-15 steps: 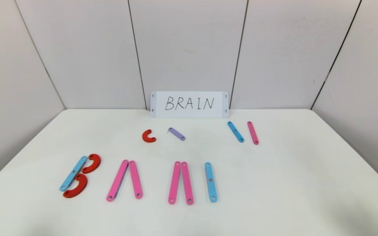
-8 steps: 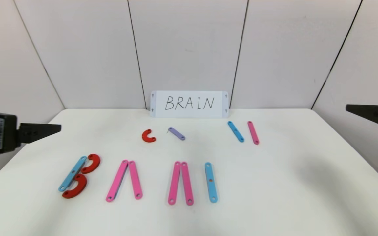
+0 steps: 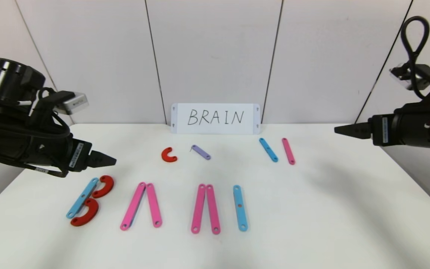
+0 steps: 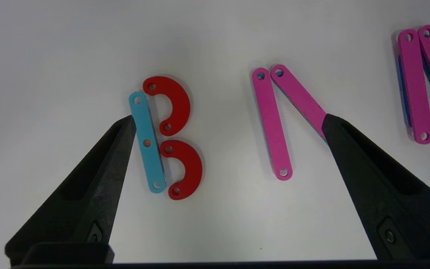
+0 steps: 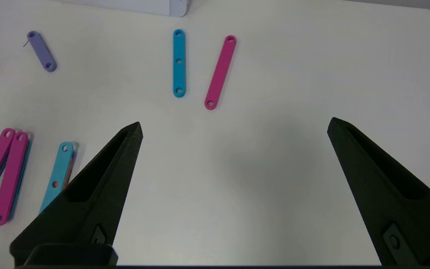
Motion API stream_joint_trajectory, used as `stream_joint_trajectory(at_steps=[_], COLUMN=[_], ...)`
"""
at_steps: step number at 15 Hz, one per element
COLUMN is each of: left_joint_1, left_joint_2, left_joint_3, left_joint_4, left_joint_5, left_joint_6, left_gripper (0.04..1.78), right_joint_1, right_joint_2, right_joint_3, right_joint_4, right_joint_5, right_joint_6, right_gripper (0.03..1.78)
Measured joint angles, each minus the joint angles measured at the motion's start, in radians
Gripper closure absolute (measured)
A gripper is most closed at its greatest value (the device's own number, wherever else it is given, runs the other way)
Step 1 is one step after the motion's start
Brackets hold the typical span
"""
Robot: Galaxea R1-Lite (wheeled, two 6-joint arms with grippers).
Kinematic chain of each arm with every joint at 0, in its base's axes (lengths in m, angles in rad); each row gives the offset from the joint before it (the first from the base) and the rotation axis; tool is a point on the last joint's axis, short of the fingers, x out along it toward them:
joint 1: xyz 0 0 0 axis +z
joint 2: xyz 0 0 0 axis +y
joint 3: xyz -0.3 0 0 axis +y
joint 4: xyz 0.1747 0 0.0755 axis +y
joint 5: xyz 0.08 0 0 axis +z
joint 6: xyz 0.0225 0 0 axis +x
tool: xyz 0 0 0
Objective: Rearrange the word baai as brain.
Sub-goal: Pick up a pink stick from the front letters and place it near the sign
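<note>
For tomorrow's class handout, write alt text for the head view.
Plastic pieces on a white table form a B, two upside-down V shapes and an I below a card reading BRAIN. Spare pieces lie between: red curve, lilac strip, blue strip, pink strip. The left gripper and right gripper hover open, empty.
</note>
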Motion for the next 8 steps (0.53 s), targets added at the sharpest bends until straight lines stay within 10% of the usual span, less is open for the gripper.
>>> stream_joint_trajectory(at_steps=[8], left_joint_1=[-0.077], left_joint_2=[0.079], left_joint_3=[0.106], left_joint_4=[0.025], left_joint_5=[-0.003], left_joint_6=[0.02], left_gripper=[0.08], right_joint_1=[0.029], right_joint_2=[0.117], right_joint_3=[-0.03], right_joint_4=[-0.013], right_joint_5=[0.059], right_joint_6=[0.0], right_gripper=[0.08])
